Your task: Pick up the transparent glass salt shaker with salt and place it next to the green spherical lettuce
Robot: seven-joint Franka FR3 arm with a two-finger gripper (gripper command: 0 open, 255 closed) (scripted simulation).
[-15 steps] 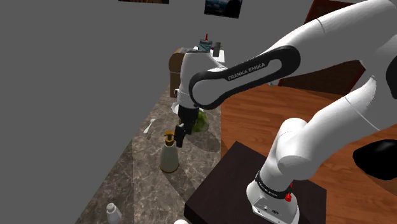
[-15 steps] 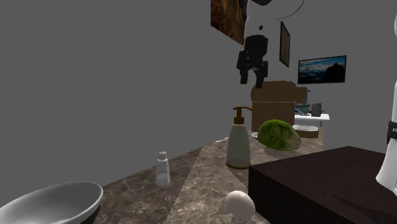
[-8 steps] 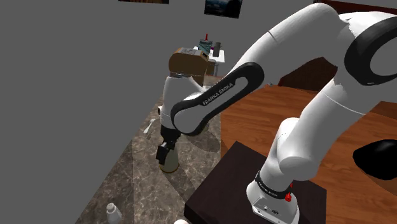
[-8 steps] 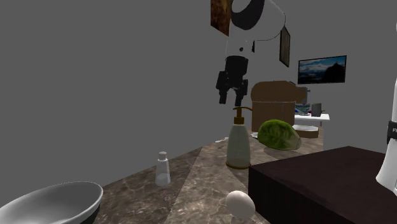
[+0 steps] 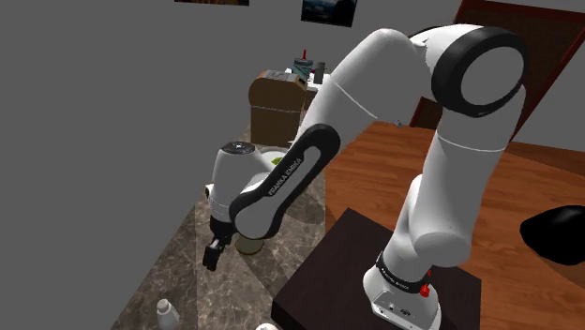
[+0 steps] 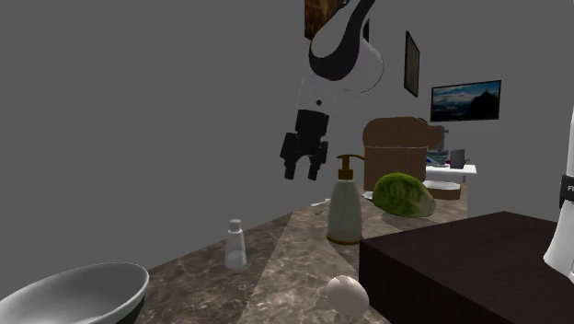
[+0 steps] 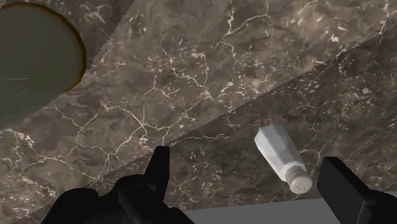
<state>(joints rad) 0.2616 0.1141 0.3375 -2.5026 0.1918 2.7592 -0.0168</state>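
Swinging away from above the soap bottle [image 6: 346,204] over the last second, the gripper [image 6: 302,167] now hangs lower and nearer the salt shaker [image 6: 235,245], its jaws wide apart and empty. That suggests the approach is under way, with the grasp yet to come. The shaker stands upright on the dark marble counter [image 6: 294,267], well apart from the lettuce [image 6: 403,195] beyond the bottle. A grey bowl [image 6: 74,290] and an egg [image 6: 348,296] sit nearer the camera, and a plain grey wall [image 6: 138,110] backs the counter.
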